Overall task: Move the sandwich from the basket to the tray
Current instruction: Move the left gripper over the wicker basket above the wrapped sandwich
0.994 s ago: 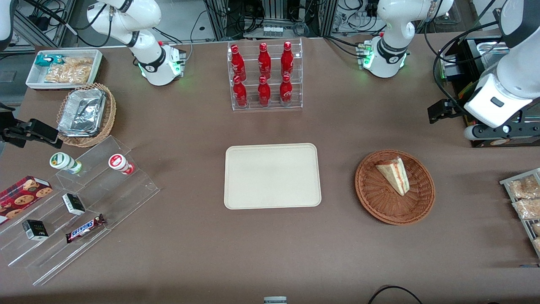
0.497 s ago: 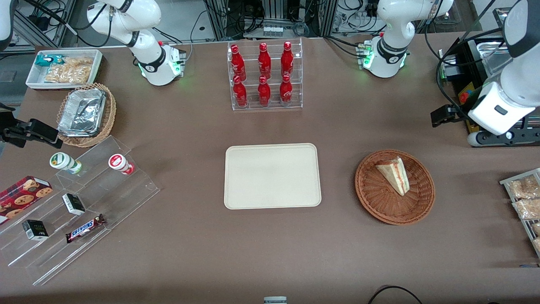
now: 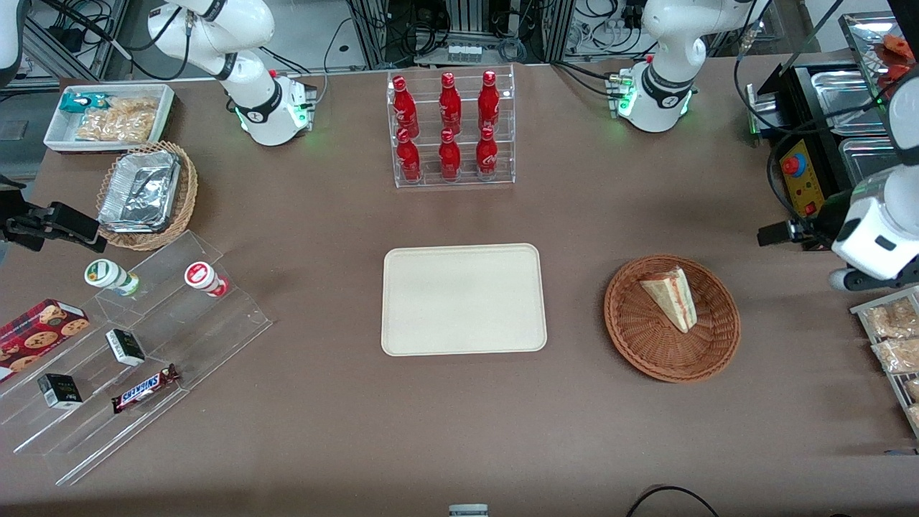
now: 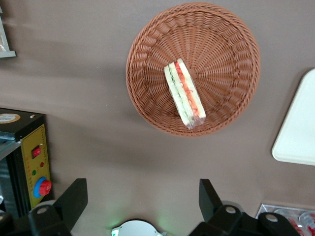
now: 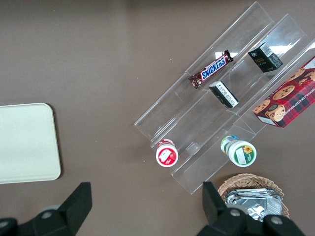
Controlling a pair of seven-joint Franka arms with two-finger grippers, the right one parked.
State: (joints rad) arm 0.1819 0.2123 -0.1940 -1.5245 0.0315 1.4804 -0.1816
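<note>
The sandwich [image 3: 671,298] is a wrapped wedge with red and green layers, lying in the round reddish-brown basket [image 3: 632,337]. In the left wrist view the sandwich [image 4: 184,93] rests inside the basket [image 4: 142,49], off centre. My gripper [image 4: 141,196] is open with nothing between its fingers. It hangs above bare table beside the basket, apart from it. In the front view the left arm's hand [image 3: 872,237] sits toward the working arm's end of the table, slightly farther from the camera than the basket. The cream tray [image 3: 463,298] lies flat mid-table, bare; its corner [image 4: 300,128] shows too.
A yellow control box [image 3: 800,176] with a red button stands close to the hand. A rack of packets [image 3: 894,337] lies nearer the camera. A clear stand of red bottles [image 3: 451,129] is farther away than the tray. An acrylic stepped shelf [image 3: 143,345] lies toward the parked arm's end.
The left arm's hand has swung nearer to the front camera and toward the working arm's end of the table. Sandwich, basket and tray have not moved.
</note>
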